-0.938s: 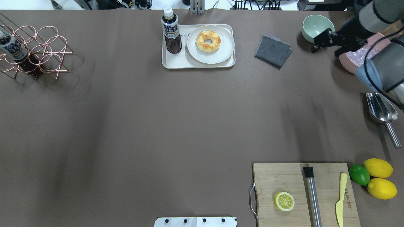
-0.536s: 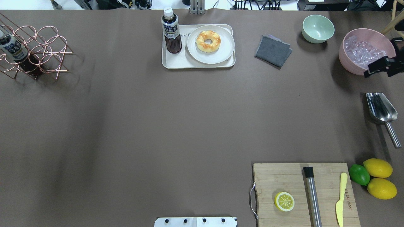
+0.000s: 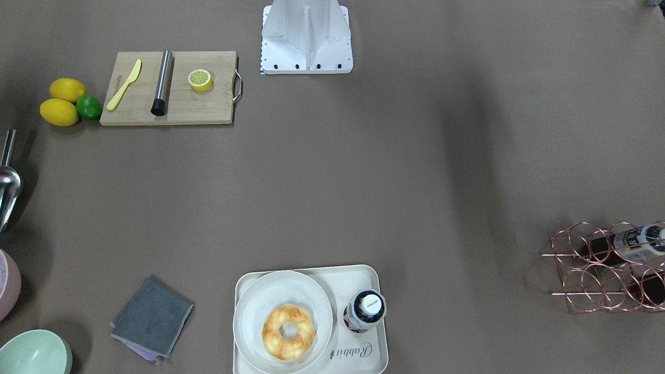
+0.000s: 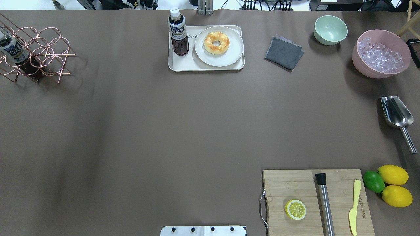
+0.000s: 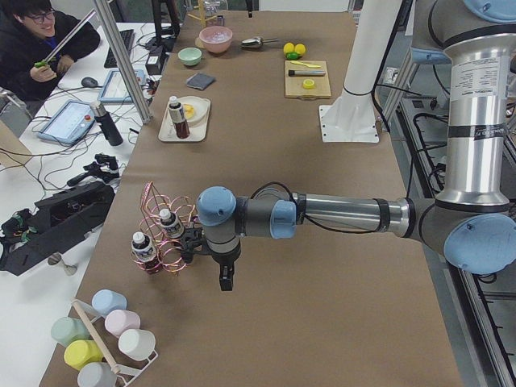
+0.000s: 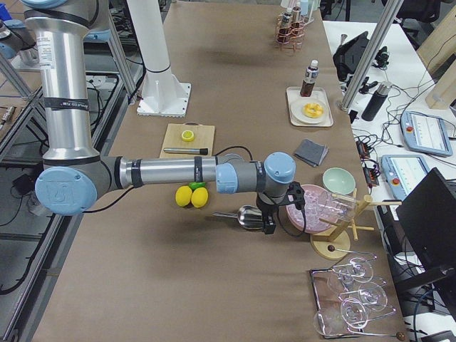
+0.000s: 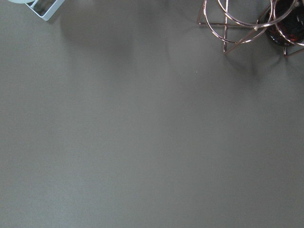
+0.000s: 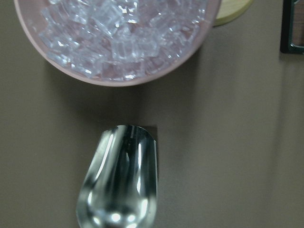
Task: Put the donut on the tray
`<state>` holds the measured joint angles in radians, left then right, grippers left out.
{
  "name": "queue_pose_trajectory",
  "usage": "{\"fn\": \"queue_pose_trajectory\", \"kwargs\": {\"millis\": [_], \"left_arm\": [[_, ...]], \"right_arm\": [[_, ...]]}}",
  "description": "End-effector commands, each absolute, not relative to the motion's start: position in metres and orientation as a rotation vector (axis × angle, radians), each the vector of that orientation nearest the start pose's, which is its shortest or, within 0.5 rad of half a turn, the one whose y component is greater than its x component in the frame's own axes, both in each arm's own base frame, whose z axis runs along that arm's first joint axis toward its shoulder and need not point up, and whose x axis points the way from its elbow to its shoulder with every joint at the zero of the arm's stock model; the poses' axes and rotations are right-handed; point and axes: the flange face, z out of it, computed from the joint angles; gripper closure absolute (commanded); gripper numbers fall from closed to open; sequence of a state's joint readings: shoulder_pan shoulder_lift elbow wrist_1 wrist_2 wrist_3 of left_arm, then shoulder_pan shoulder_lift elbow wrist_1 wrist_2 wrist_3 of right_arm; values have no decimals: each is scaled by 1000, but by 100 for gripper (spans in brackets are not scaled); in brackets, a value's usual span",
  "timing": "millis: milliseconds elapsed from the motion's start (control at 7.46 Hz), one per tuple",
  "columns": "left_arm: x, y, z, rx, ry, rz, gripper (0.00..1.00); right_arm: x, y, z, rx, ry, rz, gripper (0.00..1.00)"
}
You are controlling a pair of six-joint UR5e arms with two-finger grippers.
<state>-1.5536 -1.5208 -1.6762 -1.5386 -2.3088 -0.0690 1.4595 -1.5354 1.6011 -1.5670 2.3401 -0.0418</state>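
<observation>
Since the earlier overhead pictures, the right arm has drawn back out of that view; its tool had been over the far right corner of the surface, near the two bowls, and nothing else has shifted.

Seen from the right end, the right tool [image 6: 270,228] now hangs low, just beside the pink bowl of ice [image 8: 118,47] and over the metal scoop [image 8: 118,180]. From that distance I cannot tell whether its fingers are apart or together, and its wrist camera shows no fingers. The left tool [image 5: 225,280] hangs just beside the copper wire rack [image 7: 237,23] that holds bottles. I cannot tell how its fingers stand either.

The donut [image 4: 216,43] lies well away from both tools. It sits flat in the middle of a round white plate [image 4: 229,55], and the plate rests on the cream tray [image 4: 203,67]. A capped drink bottle [image 4: 178,32] stands upright on the same tray, just beside the plate. Nothing grips the donut, so the task looks finished.

The remaining risks come from the arms themselves. A sideways swing of the right tool could clip the ice bowl or push the scoop. A careless move of the left tool could snag the rack and tip its bottles. A return to the donut risks toppling the upright bottle.
</observation>
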Motion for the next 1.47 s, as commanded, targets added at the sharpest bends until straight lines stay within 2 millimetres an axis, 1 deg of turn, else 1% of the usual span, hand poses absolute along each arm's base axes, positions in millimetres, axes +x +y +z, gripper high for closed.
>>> {"fn": "queue_pose_trajectory", "kwargs": {"millis": [0,134,938,1206,1340], "left_arm": [[-66,-471,637,-4,738,-55,2],[-66,-472,635,2,738,-53,2],[-66,-472,636,1,738,-53,2],[-72,-474,636,11,669,-53,2],[-72,-474,635,16,661,-52,2]], "right_arm": [[33,-508,637,33,-780,-150,0],[34,-507,636,33,-784,-147,0],[40,-511,632,45,-784,-136,0],[40,-511,632,45,-785,-132,0],[40,-510,631,44,-799,-130,0]]}}
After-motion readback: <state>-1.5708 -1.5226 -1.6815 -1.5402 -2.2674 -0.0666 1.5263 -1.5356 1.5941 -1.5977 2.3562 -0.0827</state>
